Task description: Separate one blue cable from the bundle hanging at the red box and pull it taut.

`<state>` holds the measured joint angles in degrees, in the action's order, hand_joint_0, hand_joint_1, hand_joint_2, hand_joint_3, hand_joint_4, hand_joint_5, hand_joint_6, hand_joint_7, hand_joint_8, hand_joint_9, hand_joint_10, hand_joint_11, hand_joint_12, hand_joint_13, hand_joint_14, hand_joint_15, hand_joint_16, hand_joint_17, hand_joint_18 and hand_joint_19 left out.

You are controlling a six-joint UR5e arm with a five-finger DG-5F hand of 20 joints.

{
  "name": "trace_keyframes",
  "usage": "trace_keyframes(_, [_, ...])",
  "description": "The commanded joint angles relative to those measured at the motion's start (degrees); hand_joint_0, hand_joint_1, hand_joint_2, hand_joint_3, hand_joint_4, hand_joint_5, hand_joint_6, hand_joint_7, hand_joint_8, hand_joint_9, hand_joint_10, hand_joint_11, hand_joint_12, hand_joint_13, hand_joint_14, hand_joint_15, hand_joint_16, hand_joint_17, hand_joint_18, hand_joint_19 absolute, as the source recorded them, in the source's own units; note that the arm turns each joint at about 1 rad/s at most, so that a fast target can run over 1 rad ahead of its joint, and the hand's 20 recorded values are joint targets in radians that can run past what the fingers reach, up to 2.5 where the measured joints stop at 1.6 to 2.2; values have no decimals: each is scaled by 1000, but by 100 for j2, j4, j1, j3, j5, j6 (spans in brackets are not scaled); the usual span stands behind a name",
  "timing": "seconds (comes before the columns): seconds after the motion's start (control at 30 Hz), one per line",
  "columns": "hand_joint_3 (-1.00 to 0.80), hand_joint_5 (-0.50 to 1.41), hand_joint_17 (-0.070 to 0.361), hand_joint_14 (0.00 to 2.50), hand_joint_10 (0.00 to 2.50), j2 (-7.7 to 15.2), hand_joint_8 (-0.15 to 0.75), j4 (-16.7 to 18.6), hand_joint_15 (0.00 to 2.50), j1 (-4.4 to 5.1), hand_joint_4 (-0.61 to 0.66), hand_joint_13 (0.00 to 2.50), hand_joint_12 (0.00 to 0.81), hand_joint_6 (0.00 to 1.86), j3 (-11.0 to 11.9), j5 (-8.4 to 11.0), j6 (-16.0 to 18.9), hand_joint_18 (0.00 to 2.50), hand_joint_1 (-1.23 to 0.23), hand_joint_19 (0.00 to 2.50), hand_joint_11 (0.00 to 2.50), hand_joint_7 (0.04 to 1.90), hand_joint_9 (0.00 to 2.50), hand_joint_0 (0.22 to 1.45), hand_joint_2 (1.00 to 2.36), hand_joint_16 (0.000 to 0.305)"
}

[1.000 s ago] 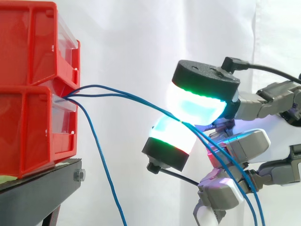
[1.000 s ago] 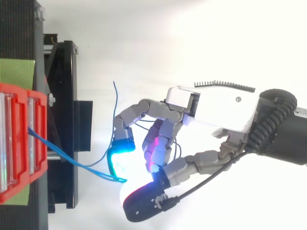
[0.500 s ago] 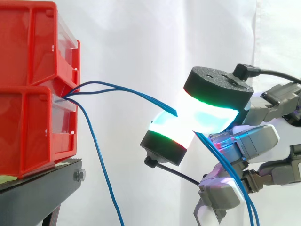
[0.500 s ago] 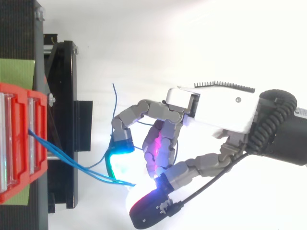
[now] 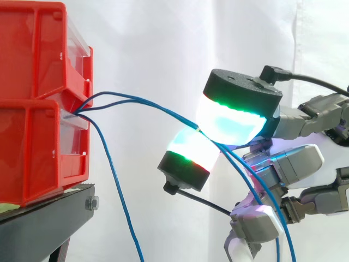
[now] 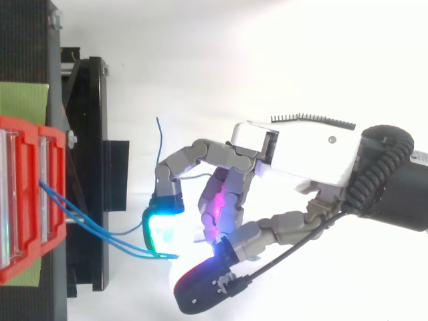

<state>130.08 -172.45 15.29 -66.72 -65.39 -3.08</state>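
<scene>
Two stacked red bins [image 5: 38,109] stand at the left on a black stand [image 5: 49,218]. Three blue cables leave the gap between them. Two of the cables [image 5: 142,103] arch to the right and slightly downward, side by side, into my hand [image 6: 301,157], which has come in from the right. They are pinched there between an upper glowing pad [image 5: 232,117] and a lower one [image 5: 191,155], then drop away below the hand. The third cable [image 5: 117,185] hangs free from the box, out of the hand. From above, the two held cables [image 6: 100,227] run from the bin front to the pads.
The stand's black frame [image 6: 93,167] juts out between the bins and my hand. A loose blue cable end [image 6: 159,134] sticks up beside my fingers. A white curtain [image 5: 163,43] hangs behind everything. A green patch [image 6: 23,100] lies beside the bins.
The upper pad, shifted to the right half a second ago, has come back left onto the two cables. The cables now arch a little higher at the box.
</scene>
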Motion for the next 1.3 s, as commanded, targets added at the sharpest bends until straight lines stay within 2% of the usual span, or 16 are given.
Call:
trace_keyframes(0.0, [-376, -96, 110, 31, 31, 0, 226, 1, 1003, 0, 31, 1174, 330, 807, 1, 0, 0, 673, -492, 678, 1438, 1065, 1539, 586, 1011, 49])
trace_keyframes(0.27, [-356, -73, 111, 31, 30, 0, 235, 1, 998, 0, 89, 1156, 328, 703, 1, 0, 0, 661, -471, 679, 1387, 1158, 1516, 592, 1012, 49])
trace_keyframes(0.43, [-490, -73, 113, 32, 30, 0, 235, 1, 990, 0, 75, 1165, 340, 694, -8, 0, 0, 674, -430, 667, 1387, 1175, 1525, 560, 1000, 50])
trace_keyframes(0.57, [-500, -80, 116, 29, 30, 0, 247, 9, 990, 0, 71, 1186, 345, 707, 1, 0, 0, 693, -427, 660, 1442, 1168, 1530, 535, 1000, 52])
trace_keyframes(0.83, [-500, -120, 122, 28, 25, 0, 264, 9, 995, 9, 71, 1206, 358, 753, 1, 0, 0, 724, -545, 626, 1491, 1055, 1482, 505, 1000, 54])
trace_keyframes(0.93, [-500, -129, 120, 26, 25, 0, 264, 1, 917, 9, 63, 1063, 364, 690, 1, 0, 0, 679, -596, 603, 1361, 1083, 1330, 514, 1000, 53])
trace_keyframes(1.0, [-500, -122, 116, 25, 27, 0, 273, 1, 744, 9, 56, 887, 356, 590, 1, 0, 0, 619, -619, 584, 1173, 1207, 1185, 533, 1000, 52])
trace_keyframes(1.07, [-470, -120, 114, 25, 27, 0, 271, 9, 670, 9, 60, 803, 355, 563, -8, 0, 0, 591, -632, 574, 1084, 1237, 1131, 548, 1003, 51])
trace_keyframes(1.27, [-315, -126, 108, 19, 28, 0, 264, 9, 497, 18, 46, 596, 355, 588, -8, 0, 0, 480, -668, 524, 1006, 1214, 1018, 599, 1015, 48])
